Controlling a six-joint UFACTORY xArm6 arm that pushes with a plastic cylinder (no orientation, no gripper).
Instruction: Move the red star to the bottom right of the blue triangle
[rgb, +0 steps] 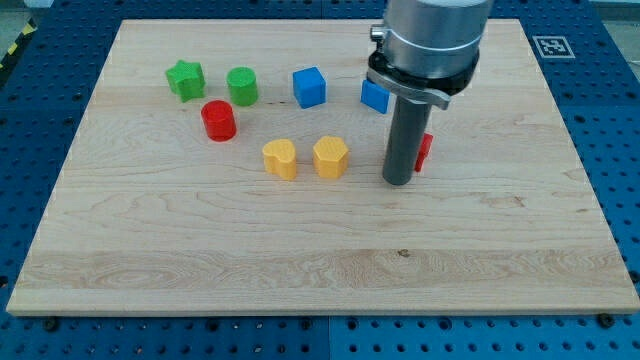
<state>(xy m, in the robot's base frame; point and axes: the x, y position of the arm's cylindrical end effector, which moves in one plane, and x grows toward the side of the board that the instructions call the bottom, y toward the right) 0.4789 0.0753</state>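
The red star is mostly hidden behind my rod; only a red sliver shows at the rod's right side. The blue triangle sits above it, partly covered by the arm's body. My tip rests on the board just left of and slightly below the red star, touching or nearly touching it. The rod stands between the red star and the yellow hexagon.
A yellow block lies left of the yellow hexagon. A blue cube, a green cylinder, a green star and a red cylinder lie in the upper left part of the wooden board.
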